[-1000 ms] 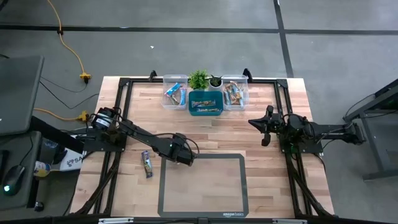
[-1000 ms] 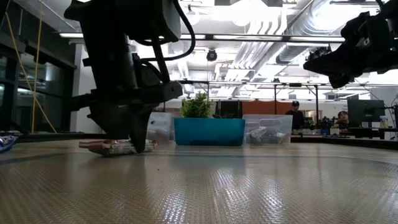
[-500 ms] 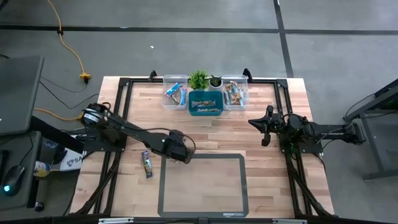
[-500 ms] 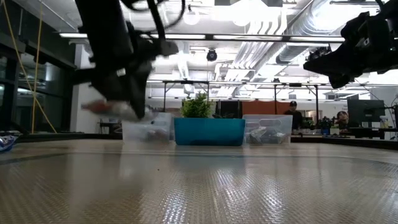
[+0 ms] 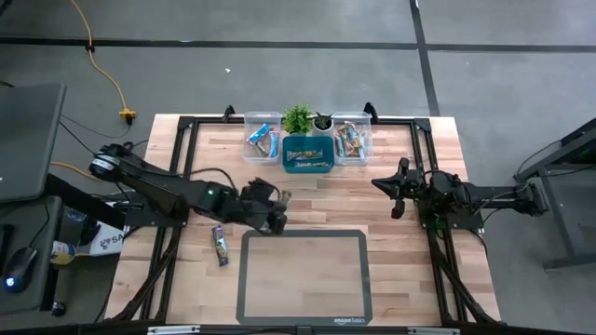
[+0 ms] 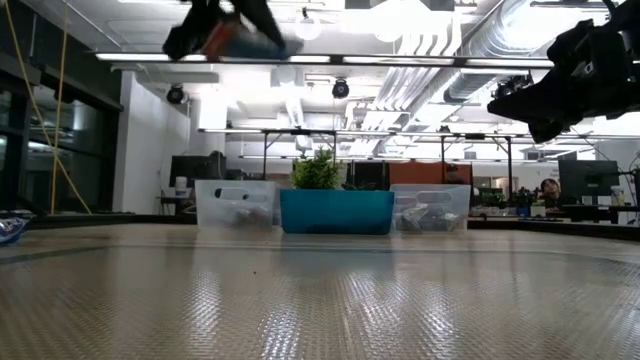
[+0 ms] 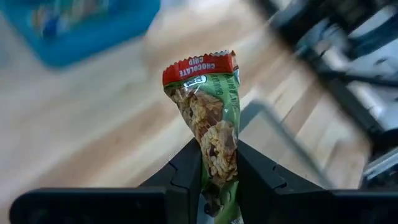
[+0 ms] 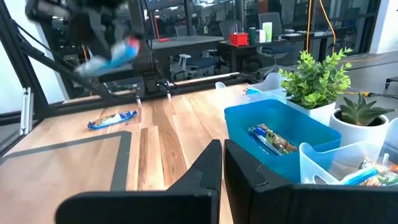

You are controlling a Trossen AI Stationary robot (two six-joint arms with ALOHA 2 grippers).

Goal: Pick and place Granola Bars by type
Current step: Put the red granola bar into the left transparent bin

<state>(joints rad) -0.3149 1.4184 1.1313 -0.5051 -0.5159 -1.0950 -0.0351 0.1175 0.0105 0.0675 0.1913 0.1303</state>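
1. Left gripper point(image 7: 217, 180) pinches a green-and-red bar point(image 7: 211, 118) by its lower end, lifted above the table point(image 5: 391, 200).
2. The bar looks light, crinkly and slippery; grip mid-body across the flat faces.
3. Another bar point(image 5: 220, 245) lies beside the mat point(image 5: 303, 276).
4. Right gripper point(image 8: 222, 163) is pressed together, waiting near the blue bin point(image 8: 283, 134).

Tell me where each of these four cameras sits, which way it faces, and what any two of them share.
High view: overhead, straight down on the table; both arms show.
Low view: table height, looking across at the blue bin; right gripper overhead.
Left wrist view: on the left arm, past the left gripper clamping a granola bar.
Right wrist view: on the right arm, past the shut right gripper toward the left arm.
Shared: the blue bin, in all four.
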